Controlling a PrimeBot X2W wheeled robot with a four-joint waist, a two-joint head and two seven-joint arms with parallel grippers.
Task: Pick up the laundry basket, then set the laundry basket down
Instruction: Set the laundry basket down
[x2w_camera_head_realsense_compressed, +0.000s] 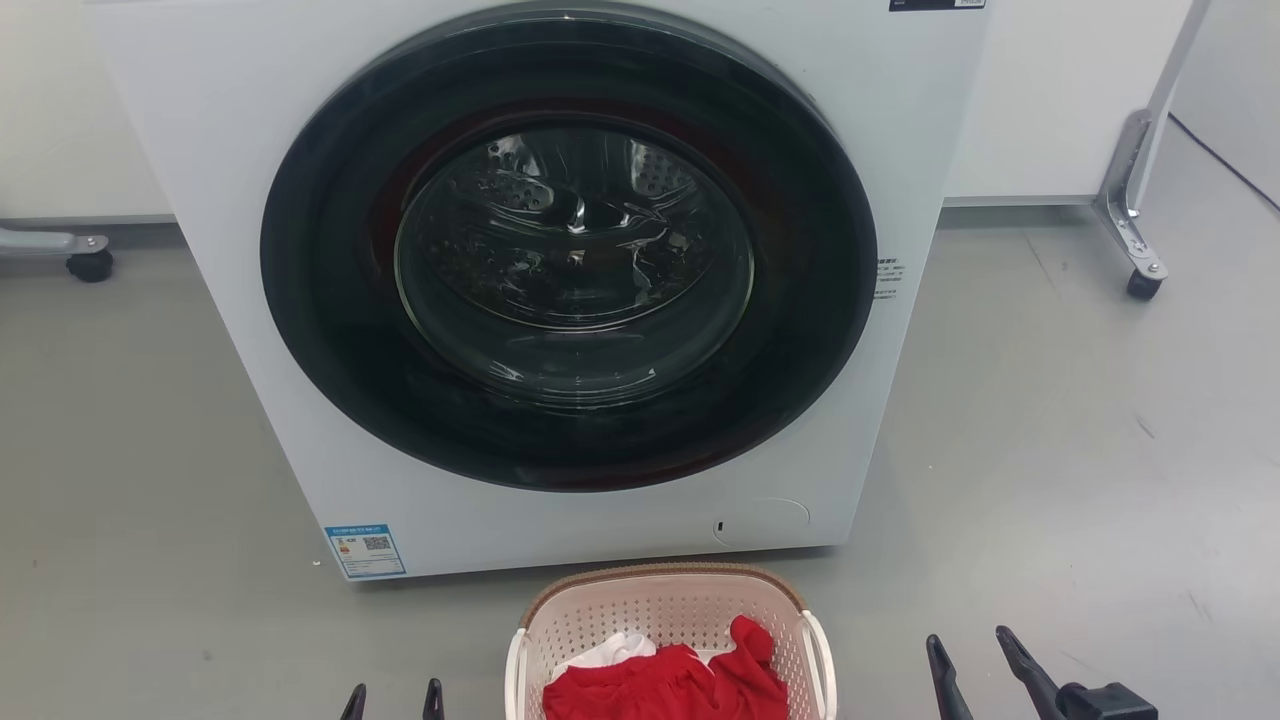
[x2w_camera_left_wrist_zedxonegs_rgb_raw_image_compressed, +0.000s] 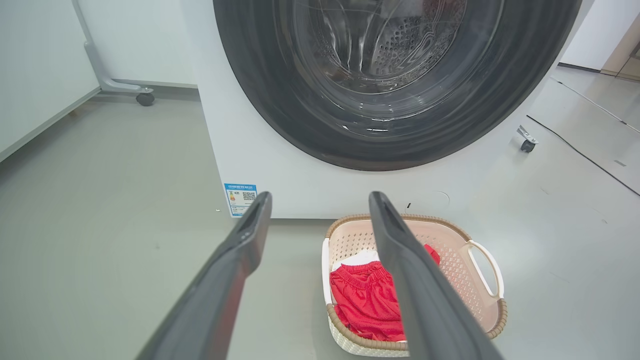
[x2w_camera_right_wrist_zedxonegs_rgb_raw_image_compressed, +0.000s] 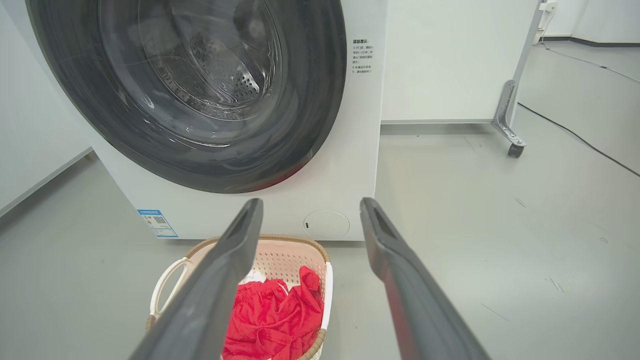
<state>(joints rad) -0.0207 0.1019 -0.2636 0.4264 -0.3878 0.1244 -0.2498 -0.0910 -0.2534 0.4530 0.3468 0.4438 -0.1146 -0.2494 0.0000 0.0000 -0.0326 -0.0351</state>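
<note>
Cream laundry basket (x2w_camera_head_realsense_compressed: 665, 610) with red cloth (x2w_camera_head_realsense_compressed: 660, 690) stands between left jaws and right jaws, both open, empty; wrist views reveal its far handles (x2w_camera_left_wrist_zedxonegs_rgb_raw_image_compressed: 482, 267).

Washer: white front-loading washing machine (x2w_camera_head_realsense_compressed: 230, 130), round dark glass door (x2w_camera_head_realsense_compressed: 570, 250) shut, on grey floor (x2w_camera_head_realsense_compressed: 1050, 450)
Sticker: blue-edged label (x2w_camera_head_realsense_compressed: 366, 550), machine's lower front corner
</note>
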